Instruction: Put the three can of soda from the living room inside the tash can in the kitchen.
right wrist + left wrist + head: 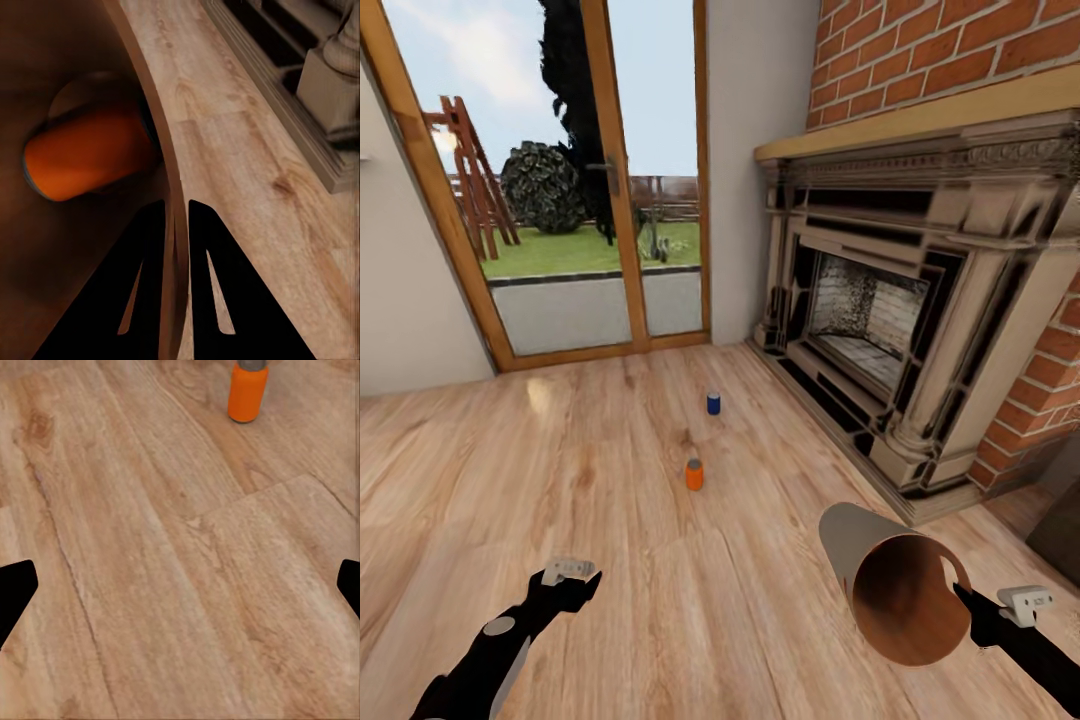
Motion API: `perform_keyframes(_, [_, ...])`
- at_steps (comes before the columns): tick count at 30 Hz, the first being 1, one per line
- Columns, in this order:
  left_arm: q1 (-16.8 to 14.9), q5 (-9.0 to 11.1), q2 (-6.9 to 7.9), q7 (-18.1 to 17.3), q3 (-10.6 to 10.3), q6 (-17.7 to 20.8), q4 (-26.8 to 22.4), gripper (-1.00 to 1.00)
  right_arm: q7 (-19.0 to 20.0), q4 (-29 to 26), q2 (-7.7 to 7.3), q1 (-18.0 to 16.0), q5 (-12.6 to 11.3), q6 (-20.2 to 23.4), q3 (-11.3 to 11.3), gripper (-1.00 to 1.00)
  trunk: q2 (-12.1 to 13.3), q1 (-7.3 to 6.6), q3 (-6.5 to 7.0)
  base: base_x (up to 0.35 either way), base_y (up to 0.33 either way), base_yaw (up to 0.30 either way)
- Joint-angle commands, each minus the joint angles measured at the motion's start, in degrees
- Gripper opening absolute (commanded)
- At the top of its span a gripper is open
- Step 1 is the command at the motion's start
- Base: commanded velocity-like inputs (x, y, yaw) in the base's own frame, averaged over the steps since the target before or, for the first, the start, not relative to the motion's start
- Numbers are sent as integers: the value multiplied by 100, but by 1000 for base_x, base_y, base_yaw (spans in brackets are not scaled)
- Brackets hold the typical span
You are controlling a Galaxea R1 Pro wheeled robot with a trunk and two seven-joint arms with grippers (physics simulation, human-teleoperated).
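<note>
Two cans of soda stand upright on the wood floor: an orange can [694, 474] [247, 391] and, farther off, a dark blue can [713, 403]. My left gripper [570, 576] [180, 592] hovers open over bare floor, short of the orange can. The trash can [900, 590] hangs tilted at lower right with its tan-brown inside facing me. My right gripper [963, 600] [176, 217] is shut on its rim [171, 187], one finger inside and one outside. Another orange can [86, 154] lies on its side inside the bin.
A dark fireplace [880, 320] with a brick surround [960, 50] runs along the right; its plinth [330, 97] is close to the bin. Glazed garden doors [590, 180] close off the far wall. Wood floor [510, 470] stretches to the left.
</note>
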Motion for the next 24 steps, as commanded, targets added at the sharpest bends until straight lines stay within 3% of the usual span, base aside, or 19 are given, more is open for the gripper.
perform_keyframes(1, [0, 0, 0, 0, 0, 0, 0, 100, 43, -8, 1, -4, -63, 14, -9, -100, 0, 0, 6, 328, 6, -197])
perform_keyframes(8, [0, 37, 0, -7, 0, -5, 197, 100, 43, -5, 6, -4, -56, 14, -8, -100, 0, 0, 26, 312, 125, -147])
perform_keyframes(24, [0, 61, 0, 0, 0, -9, 369, 100, 45, -7, 20, -4, -52, 14, -7, -100, 0, 0, 31, 293, 196, -12])
